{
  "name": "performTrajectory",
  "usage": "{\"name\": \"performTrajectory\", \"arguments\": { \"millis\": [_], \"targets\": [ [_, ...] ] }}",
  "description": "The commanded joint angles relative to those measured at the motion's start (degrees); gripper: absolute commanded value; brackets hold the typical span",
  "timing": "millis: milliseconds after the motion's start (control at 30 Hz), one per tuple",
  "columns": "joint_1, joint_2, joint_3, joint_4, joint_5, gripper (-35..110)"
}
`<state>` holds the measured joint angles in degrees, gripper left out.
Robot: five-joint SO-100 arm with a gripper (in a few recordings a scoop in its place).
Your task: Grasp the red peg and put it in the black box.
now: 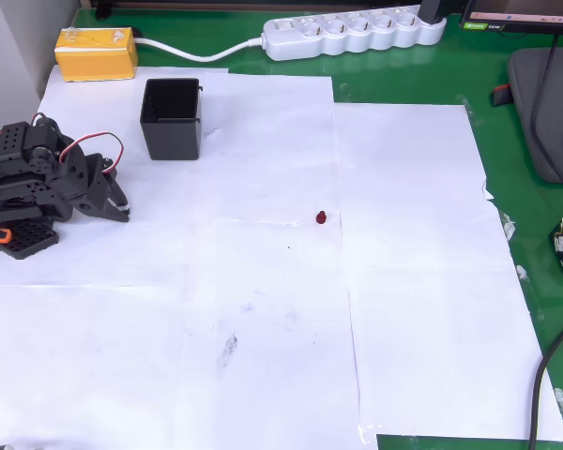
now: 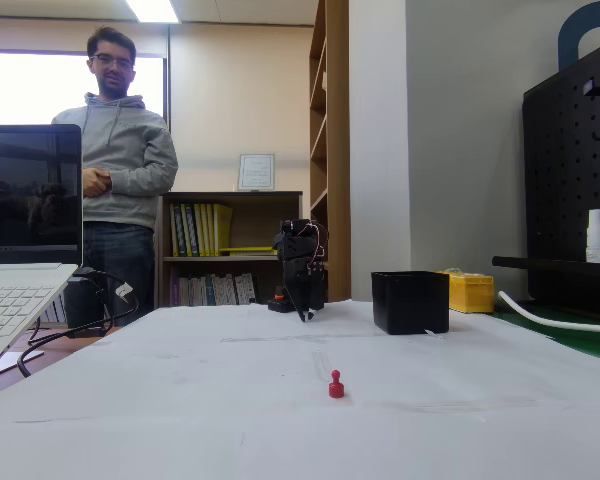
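Red peg (image 1: 321, 217) upright on white paper mid-surface, alone, well apart from black box (image 1: 172, 118). Box sits near far-left edge in overhead view, open top up, yellow box (image 1: 96, 52) beyond. Arm folded at rest beside box, gripper (image 1: 120, 208) low, fingers look together. Grasp not begun: next needs reach out, fingers spread, descent over peg.

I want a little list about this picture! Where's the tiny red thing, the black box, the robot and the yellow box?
red peg: alone on the white paper, standing upright in the fixed view
black box: open top, on the paper, apart from the peg
gripper: folded at the left edge in the overhead view, holding nothing, open or shut unclear
yellow box: beyond the black box
person: standing behind the table
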<state>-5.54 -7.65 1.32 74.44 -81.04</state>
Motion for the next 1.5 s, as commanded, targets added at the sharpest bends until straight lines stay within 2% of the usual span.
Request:
{"name": "performTrajectory", "arguments": {
  "millis": [0, 233, 467, 533, 667, 867, 933, 1067, 1233, 1467],
  "targets": [
    [-1.0, 0.4, -4.8, -10.3, 0.2, 0],
    [3.9, 21.2, -4.8, -38.5, -3.0, 0],
    [9.1, 55.4, -4.0, -82.0, -5.9, 0],
    [10.4, 61.9, -4.0, -91.1, -6.6, 0],
    [12.7, 70.8, -4.0, -102.6, -8.4, 0],
    [14.2, 76.0, -4.0, -109.6, -7.9, 0],
    [14.2, 80.7, -4.2, -115.3, -7.9, 0],
    [12.6, 94.8, -4.6, -133.6, -6.6, 1],
    [9.1, 106.7, -1.8, -145.3, -6.0, 5],
    [5.9, 110.7, -0.8, -149.5, -5.8, 10]
  ]
}}
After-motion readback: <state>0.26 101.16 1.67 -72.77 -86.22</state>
